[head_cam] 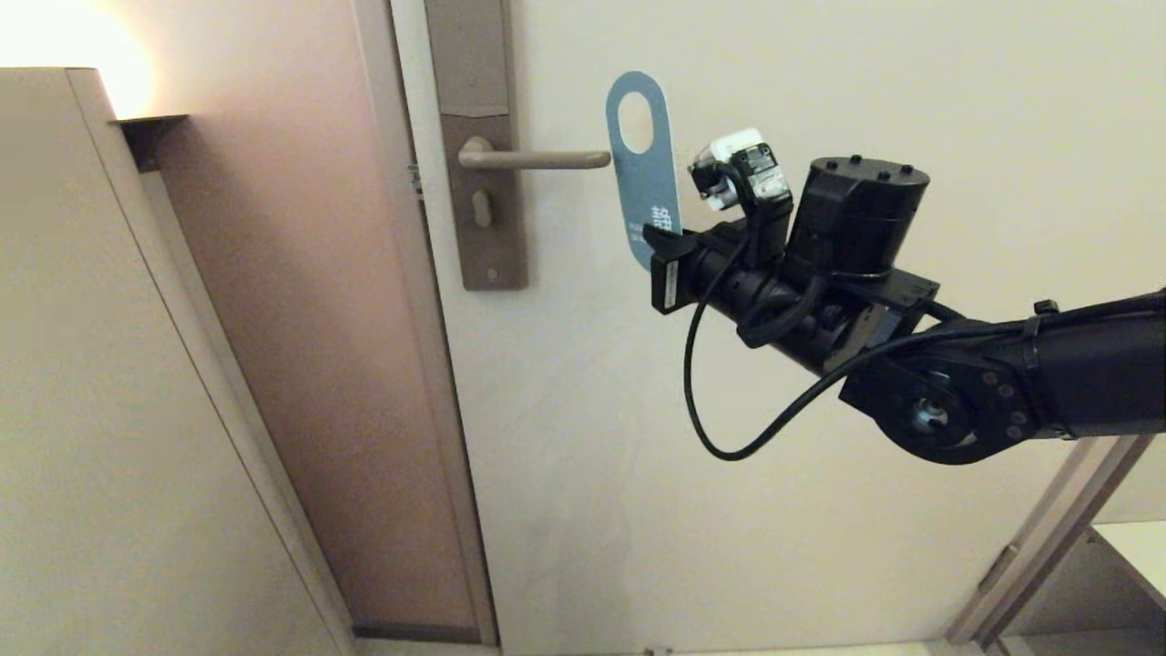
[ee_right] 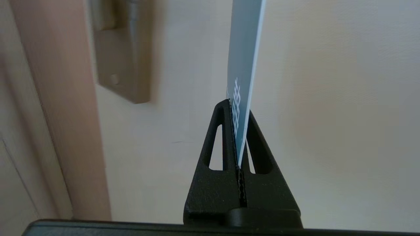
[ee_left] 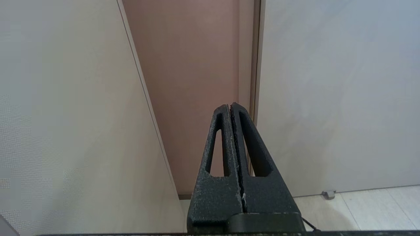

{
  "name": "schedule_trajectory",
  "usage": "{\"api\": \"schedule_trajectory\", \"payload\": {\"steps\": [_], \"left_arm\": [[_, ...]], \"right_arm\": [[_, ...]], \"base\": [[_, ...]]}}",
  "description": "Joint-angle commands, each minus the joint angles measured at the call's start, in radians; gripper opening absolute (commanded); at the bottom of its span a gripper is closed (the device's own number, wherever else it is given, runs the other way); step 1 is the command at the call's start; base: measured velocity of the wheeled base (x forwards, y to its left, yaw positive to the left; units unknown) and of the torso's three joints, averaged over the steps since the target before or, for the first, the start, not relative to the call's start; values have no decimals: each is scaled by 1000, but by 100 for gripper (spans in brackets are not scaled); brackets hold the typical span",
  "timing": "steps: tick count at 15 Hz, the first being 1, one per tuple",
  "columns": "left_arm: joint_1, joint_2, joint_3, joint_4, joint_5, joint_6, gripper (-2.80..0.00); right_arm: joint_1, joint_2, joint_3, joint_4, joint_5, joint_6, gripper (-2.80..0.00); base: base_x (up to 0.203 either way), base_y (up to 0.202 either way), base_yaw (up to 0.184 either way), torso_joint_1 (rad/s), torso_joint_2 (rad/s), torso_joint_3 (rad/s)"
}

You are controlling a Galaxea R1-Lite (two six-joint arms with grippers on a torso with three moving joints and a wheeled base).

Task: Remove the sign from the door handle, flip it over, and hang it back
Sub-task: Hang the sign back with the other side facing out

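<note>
Blue face showing, the sign stands upright above the right pincer, which is clamped tight on the card's lower end, so that the oblong hole near its top sits level with, and just off, the free tip of the door handle. Beyond the card from that pincer, the lever runs sideways to its tall grey-brown plate on the pale door. Out of the head view, the left pincer is pressed fully closed on nothing, pointing at a brown wall strip beside the door.
</note>
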Motion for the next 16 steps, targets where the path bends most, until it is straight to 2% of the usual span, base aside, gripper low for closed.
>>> {"api": "schedule_trajectory", "payload": {"steps": [1,16], "left_arm": [[0,0,0,0,0,0,-280],[0,0,0,0,0,0,-280]], "right_arm": [[20,14,-1,-5,-10,-1,-280],[53,51,-19,-1,-18,1,-280]], "base": [[0,0,0,0,0,0],[0,0,0,0,0,0]]}}
